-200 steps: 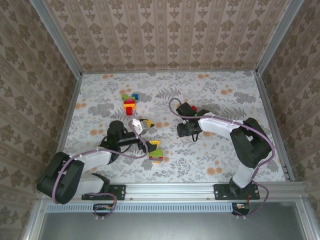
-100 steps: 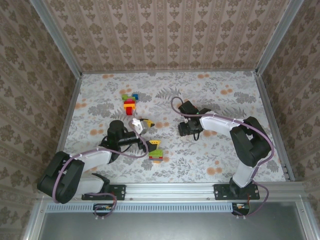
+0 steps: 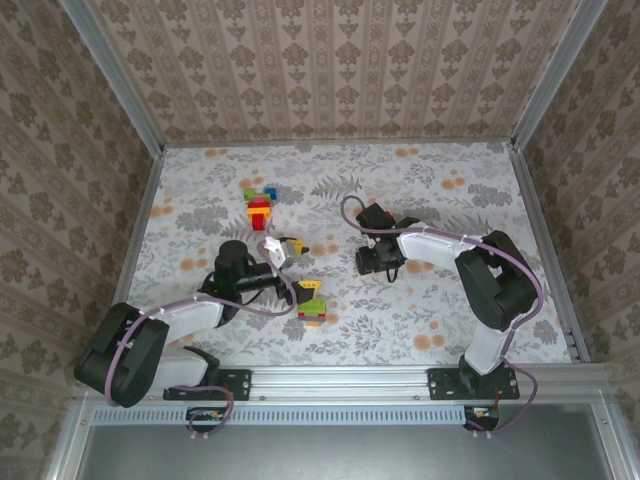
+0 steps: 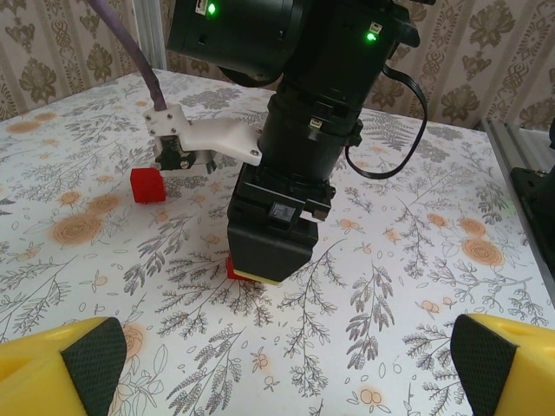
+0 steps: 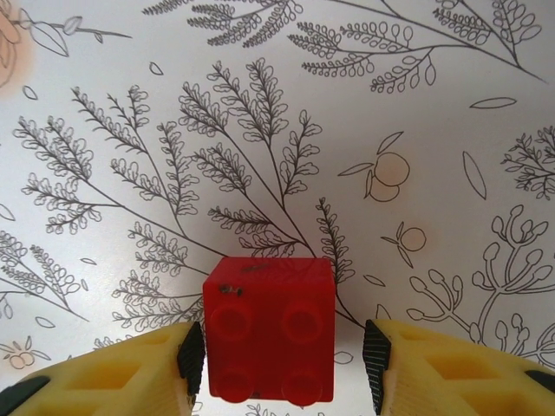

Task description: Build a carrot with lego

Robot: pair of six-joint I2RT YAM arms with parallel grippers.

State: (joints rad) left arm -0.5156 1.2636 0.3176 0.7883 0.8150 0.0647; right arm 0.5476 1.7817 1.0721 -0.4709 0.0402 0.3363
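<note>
One square red lego brick (image 5: 269,329), four studs, few dark specks.

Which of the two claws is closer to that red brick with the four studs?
Right. The right gripper straddles the red brick, one finger on either side; the left gripper stands open some way off, facing it.

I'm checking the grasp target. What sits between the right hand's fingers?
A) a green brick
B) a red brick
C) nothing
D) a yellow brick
B: the right wrist view shows a red four-stud brick between the yellow fingers of the right hand.
</note>
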